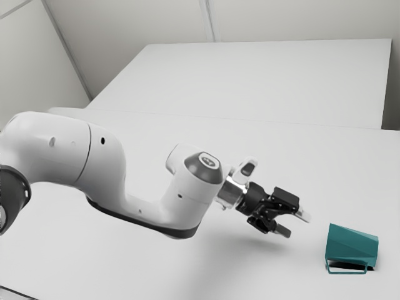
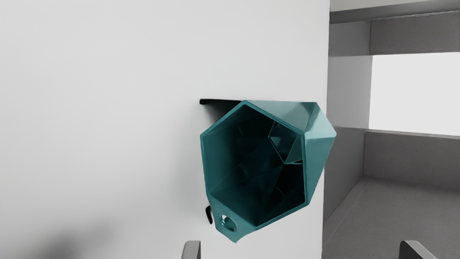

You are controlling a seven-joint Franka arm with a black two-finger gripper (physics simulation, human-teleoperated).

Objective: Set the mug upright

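Note:
My gripper [image 1: 296,224] stands open over the table in the exterior view, to the left of the mug, with nothing between its fingers. The teal faceted mug [image 1: 351,245] lies on its side at the exterior view's right, its handle low on the near side. Looking from the hand, I see the open mouth of the mug [image 2: 255,165] facing the camera, with the dark inside showing. Its handle, with a small hole, points toward the fingers. The gripper [image 2: 300,250] has its two fingertips wide apart, and a gap separates them from the mug.
The white table [image 1: 156,269] stretches under the arm and the mug. In the wrist view, the table's edge runs close beside the mug, with a grey floor [image 2: 391,216] beyond. A raised white panel [image 1: 262,78] stands behind the table.

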